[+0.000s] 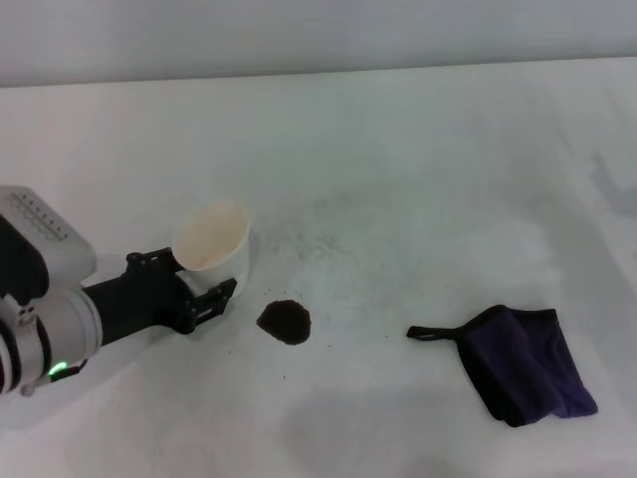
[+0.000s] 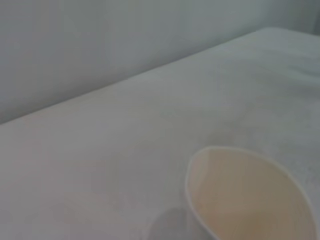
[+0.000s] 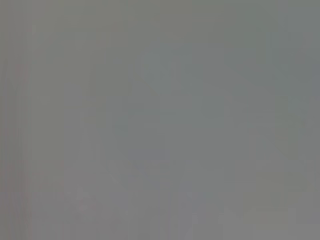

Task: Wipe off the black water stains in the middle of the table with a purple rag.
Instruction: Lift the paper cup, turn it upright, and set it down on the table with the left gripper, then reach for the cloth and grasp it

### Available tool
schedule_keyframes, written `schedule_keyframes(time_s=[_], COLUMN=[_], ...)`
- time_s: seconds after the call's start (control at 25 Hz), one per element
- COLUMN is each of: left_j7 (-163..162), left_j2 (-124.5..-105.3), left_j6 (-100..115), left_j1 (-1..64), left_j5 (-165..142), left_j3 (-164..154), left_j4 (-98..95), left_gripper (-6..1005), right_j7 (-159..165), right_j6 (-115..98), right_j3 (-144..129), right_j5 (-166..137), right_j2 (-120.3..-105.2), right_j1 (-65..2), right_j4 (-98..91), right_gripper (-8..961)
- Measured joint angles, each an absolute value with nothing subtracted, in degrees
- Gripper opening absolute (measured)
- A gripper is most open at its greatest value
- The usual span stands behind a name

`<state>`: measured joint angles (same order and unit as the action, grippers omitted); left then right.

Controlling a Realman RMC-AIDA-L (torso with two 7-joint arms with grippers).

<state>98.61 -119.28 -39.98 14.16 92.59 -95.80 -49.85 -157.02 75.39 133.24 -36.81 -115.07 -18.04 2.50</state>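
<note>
1. The left gripper has its black fingers closed around the lower wall of a white paper cup, which tilts with its mouth up and away from the arm. The cup sits just beside the black water stains. If the arm swings toward the middle of the table, the cup base or a finger could drag through the wet blotch and smear it wider.

2. The left wrist view shows the cup interior as pale, and I cannot tell whether any liquid remains. If some does, further tipping could spill more dark water onto the table.

3. The purple rag lies folded on the right side of the table, well apart from the stain, with its thin black loop strap trailing toward the blotch. No gripper touches it. The strap could snag a finger during a pick, or a shallow pinch could lift one layer only and let the cloth unfold.

4. The right gripper is not in view in any picture; its wrist view is a featureless grey, so its finger state cannot be told. A reach for the rag guided by that view would be blind.

5. Tiny dark specks surround the main blotch; a narrow wipe would likely leave them.
</note>
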Motion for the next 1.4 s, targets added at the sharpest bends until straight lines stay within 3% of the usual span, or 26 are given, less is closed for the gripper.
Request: schedule_keyframes(time_s=[0.72,0.92,1.12,1.4], left_j7=[108.23,108.53,108.56,108.86], left_j2=[-119.45,-119.45,-119.46,-119.49], left_j6=[-38.47,-37.37,-36.84,-36.96], left_j1=[12.37,11.25,8.38,2.60], left_j5=[97.51,97.65,97.83,98.01], left_j3=[-97.99,-98.04,-98.05,-98.38], left_j4=[-49.29,-49.69,-51.39,-54.14], left_gripper=[603,811,893,892], right_j7=[-157.06,-157.06,-157.12,-157.57], right_j6=[75.42,75.42,75.41,75.98], right_j3=[133.15,133.15,133.15,133.15], right_j5=[-36.93,-36.92,-36.91,-36.91], right_j2=[-114.96,-114.96,-114.96,-114.85], right_j1=[-17.92,-17.92,-17.85,-17.23], right_j4=[2.60,2.78,2.90,4.00], right_gripper=[869,869,869,868])
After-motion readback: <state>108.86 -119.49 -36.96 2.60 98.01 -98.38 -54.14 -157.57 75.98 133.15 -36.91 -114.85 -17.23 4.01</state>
